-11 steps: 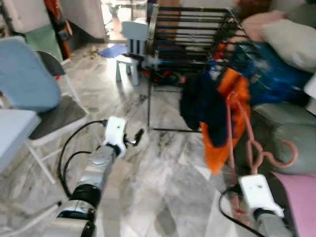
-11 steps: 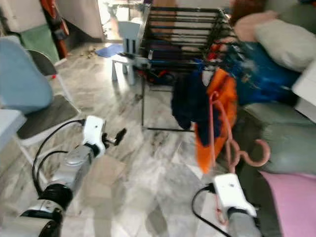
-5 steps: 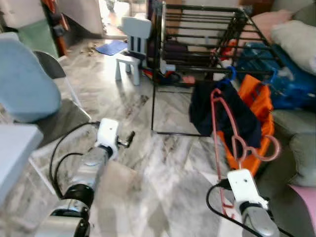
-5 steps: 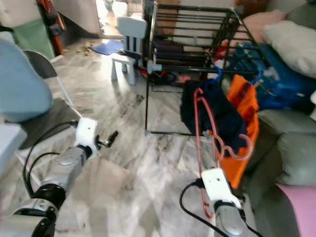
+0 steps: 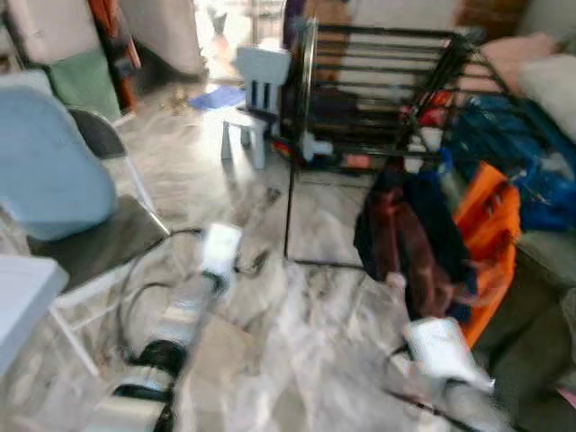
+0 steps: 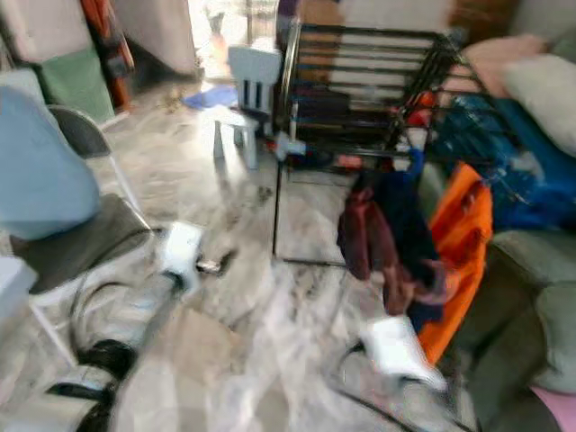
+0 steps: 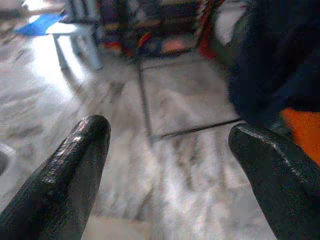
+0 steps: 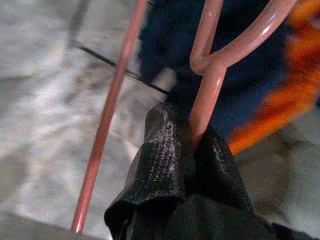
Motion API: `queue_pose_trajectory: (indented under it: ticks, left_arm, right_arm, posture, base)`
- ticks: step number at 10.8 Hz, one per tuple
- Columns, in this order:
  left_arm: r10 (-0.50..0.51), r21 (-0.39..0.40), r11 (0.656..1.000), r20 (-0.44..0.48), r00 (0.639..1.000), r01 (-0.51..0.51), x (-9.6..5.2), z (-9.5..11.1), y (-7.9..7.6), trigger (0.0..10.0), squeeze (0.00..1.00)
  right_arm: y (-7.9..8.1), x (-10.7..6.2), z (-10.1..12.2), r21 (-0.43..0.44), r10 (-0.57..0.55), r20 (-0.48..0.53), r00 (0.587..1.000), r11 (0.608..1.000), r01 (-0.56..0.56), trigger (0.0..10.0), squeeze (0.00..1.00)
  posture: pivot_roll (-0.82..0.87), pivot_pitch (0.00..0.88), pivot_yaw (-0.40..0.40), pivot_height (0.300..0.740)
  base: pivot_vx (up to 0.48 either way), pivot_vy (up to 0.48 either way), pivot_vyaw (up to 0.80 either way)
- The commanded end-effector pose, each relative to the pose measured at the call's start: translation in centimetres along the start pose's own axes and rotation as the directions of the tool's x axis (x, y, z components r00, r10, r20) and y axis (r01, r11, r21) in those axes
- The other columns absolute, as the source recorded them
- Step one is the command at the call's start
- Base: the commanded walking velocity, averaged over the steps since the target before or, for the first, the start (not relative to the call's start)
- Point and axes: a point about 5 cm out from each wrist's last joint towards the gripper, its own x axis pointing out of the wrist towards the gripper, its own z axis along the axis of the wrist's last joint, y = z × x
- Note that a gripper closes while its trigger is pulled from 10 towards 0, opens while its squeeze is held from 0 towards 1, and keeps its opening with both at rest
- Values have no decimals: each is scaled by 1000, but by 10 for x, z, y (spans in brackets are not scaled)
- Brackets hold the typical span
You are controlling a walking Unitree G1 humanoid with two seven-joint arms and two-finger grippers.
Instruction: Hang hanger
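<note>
My right gripper [image 8: 192, 137] is shut on the neck of a pink hanger [image 8: 207, 95], whose long bar [image 8: 107, 120] runs off to one side. In the blurred eye views the hanger [image 5: 409, 256] is a reddish smear in front of a dark navy garment [image 5: 432, 225]. That garment hangs beside an orange one [image 5: 490, 234] on the front rail of the black drying rack [image 5: 378, 90]. The right arm's white wrist [image 5: 436, 346] is below them. My left gripper [image 7: 170, 150] is open and holds nothing, high over the marble floor left of the rack [image 5: 256, 263].
A folding chair with a blue back [image 5: 54, 171] and a white table corner [image 5: 22, 297] stand at the left. A small pale child's chair [image 5: 256, 85] is beside the rack. A grey sofa [image 5: 540, 261] with pillows and a blue bag lines the right.
The view has swung and gone blurred. The hanger in my right gripper now stands before the dark garment rather than beside the orange one. My left arm keeps much the same pose.
</note>
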Motion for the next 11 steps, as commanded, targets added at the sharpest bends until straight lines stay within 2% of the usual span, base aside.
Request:
queue_pose_trajectory:
  ticks: [1,4,11]
  left_arm:
    - [-36,1,999,16,999,36,6,7,-13,10000,0]
    - [-34,-5,999,7,999,34,6,5,-14,10000,0]
    - [-45,-22,999,-18,999,44,7,4,-16,10000,0]
  right_arm:
    - [-10,0,-6,-16,-18,-44,999,1000,17,10000,0]
    - [-9,1,-6,-19,-9,-63,998,1000,8,10000,0]
    - [-7,4,-4,-19,-15,-64,998,1000,14,10000,0]
  posture:
    - [6,0,-39,740]
    - [6,0,-41,740]
    - [6,0,-39,740]
  base:
    - [420,0,0]
    - [418,81,0]
    - [299,373,0]
